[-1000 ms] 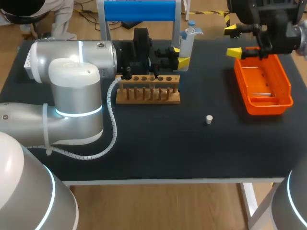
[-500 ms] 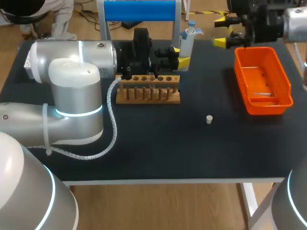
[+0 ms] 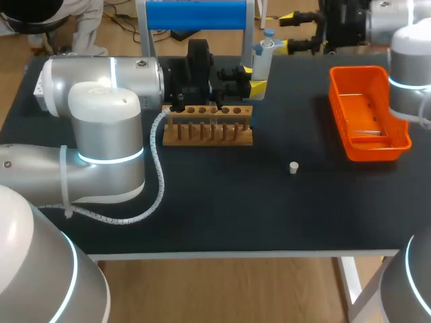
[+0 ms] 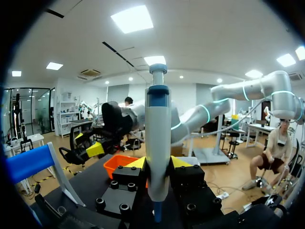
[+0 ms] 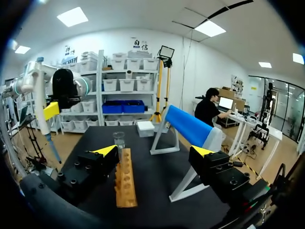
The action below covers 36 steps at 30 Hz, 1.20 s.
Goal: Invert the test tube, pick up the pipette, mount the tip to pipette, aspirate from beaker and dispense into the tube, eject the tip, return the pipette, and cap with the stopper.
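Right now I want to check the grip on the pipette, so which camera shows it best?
The left wrist view: the pipette stands upright and close up, held in the left gripper. The head view shows it small, at the table's far side, with the grip hard to see. The right wrist view shows it fairly large, but off at the left edge.

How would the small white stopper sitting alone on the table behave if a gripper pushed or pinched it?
The stopper looks tiny and probably very light, so a nudge would likely send it skidding across the table. It appears round and stands on one end; tipped over, it may well roll. Little surface to pinch, so it could slip.
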Each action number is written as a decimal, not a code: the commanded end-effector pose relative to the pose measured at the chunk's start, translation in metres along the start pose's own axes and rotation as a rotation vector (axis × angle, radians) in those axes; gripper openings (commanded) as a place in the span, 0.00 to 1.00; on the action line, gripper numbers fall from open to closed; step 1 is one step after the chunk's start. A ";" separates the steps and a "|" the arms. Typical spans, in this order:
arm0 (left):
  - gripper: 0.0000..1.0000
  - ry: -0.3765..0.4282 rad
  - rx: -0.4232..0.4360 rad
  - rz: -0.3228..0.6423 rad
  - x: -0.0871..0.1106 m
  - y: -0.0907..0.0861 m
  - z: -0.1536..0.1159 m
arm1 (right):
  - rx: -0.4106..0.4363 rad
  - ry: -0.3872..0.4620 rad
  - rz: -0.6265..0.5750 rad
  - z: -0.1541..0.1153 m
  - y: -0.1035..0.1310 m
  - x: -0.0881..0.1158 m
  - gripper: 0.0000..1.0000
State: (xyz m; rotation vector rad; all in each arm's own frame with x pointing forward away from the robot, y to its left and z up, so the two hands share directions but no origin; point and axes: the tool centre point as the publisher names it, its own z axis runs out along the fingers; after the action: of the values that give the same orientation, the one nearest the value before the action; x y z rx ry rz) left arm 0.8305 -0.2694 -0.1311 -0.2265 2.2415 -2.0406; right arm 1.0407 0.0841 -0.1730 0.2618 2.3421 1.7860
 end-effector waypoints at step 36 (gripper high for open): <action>0.00 0.000 -0.002 -0.001 0.000 -0.001 0.001 | 0.023 -0.012 -0.002 0.027 -0.001 -0.016 1.00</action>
State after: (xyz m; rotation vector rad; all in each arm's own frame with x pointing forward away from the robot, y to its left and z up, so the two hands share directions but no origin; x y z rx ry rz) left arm 0.8305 -0.2695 -0.1310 -0.2265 2.2416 -2.0406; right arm 1.0621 0.1061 -0.1812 0.2739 2.3480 1.7543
